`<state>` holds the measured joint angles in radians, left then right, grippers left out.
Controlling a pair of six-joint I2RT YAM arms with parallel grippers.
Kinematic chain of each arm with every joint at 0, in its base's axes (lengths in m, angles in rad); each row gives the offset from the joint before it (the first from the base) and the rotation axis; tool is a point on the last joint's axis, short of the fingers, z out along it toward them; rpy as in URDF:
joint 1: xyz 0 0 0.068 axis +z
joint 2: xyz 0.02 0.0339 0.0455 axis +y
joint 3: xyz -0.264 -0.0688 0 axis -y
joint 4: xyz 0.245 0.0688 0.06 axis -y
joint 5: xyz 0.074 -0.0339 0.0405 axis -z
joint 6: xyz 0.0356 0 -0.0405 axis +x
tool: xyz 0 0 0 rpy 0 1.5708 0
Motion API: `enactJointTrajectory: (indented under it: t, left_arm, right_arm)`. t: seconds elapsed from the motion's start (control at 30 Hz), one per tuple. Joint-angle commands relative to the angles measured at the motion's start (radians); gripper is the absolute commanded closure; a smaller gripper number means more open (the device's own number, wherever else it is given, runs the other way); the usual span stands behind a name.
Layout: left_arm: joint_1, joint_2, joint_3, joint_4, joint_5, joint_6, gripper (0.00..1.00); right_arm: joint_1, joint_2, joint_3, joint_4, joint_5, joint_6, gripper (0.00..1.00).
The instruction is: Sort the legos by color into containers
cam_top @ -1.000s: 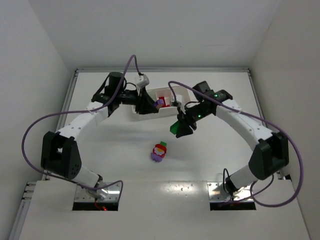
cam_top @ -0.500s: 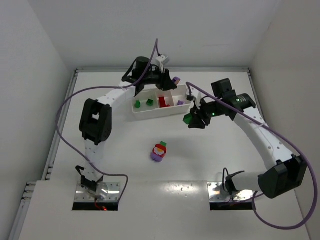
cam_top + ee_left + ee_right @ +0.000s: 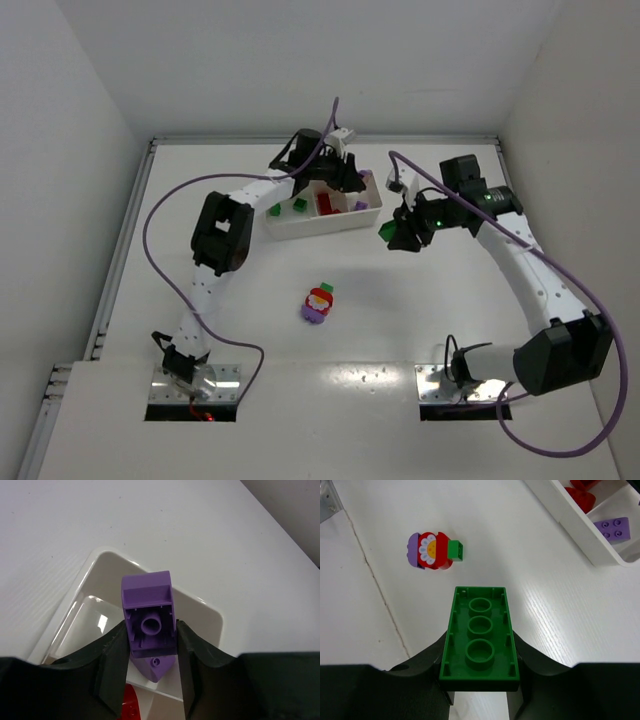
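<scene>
Step in hand, as I judge it: depositing the purple brick [image 3: 147, 592] carried by the left tool [image 3: 151, 642]. The jaws are closed to the brick's width and grip it on two opposite sides, its hollow underside towards the wrist camera. It hangs above the tray [image 3: 197, 601], over the right-end compartment and near that end's corner. I cannot tell its height above the floor. That compartment already holds a loose purple piece [image 3: 612, 528], so the destination is correct.

Recommendation: I lower the brick below the rim line and keep it off the inner wall bordering the red bricks [image 3: 325, 203]. Then I open only enough to let it fall. A drop from height risks a bounce over the low wall.

The right tool [image 3: 480, 647] is clamped on a long green brick [image 3: 480, 607], gripped across its short width, underside towards its camera. It hangs in the air off the tray's right end, apart from it. The green pieces [image 3: 298, 204] lie in the left compartment, and the left arm reaches in past that end. I judge the green delivery should wait until that arm is clear.

Outstanding: a mixed clump [image 3: 319, 303] of red, purple and green rests on the tabletop [image 3: 220, 320], well apart from both tools.
</scene>
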<state>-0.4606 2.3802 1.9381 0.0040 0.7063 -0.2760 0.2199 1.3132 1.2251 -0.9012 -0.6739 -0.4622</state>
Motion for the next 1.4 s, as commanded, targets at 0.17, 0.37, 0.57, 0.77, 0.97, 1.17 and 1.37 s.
enactJointTrajectory:
  t: [0.17,0.37,0.57,0.77,0.97,1.17,1.37]
  left_arm:
    - [-0.007,0.005,0.055,0.025,-0.008,-0.014,0.34]
    - [-0.007,-0.087,0.003,0.056,0.137,-0.037,0.32]
    - [0.034,-0.368,-0.203,0.173,0.601,-0.083,0.32]
    - [0.062,-0.634,-0.534,0.306,0.769,-0.212,0.29]
    - [0.062,-0.805,-0.72,0.278,0.728,-0.192,0.28]
    - [0.062,-0.839,-0.677,0.009,0.616,0.024,0.26]
    - [0.043,-0.808,-0.61,-0.148,0.519,0.165,0.26]
  right_arm:
    - [-0.03,0.001,-0.01,0.013,-0.07,0.01,0.91]
    - [-0.039,0.033,-0.01,0.013,-0.156,0.01,0.91]
    - [-0.039,0.127,0.049,-0.048,-0.321,-0.09,0.91]
    - [-0.014,0.282,0.192,-0.243,-0.456,-0.26,0.88]
    - [0.007,0.371,0.322,-0.357,-0.513,-0.326,0.87]
    - [0.053,0.399,0.372,-0.403,-0.535,-0.345,0.87]
    - [0.124,0.409,0.372,-0.403,-0.524,-0.336,0.86]
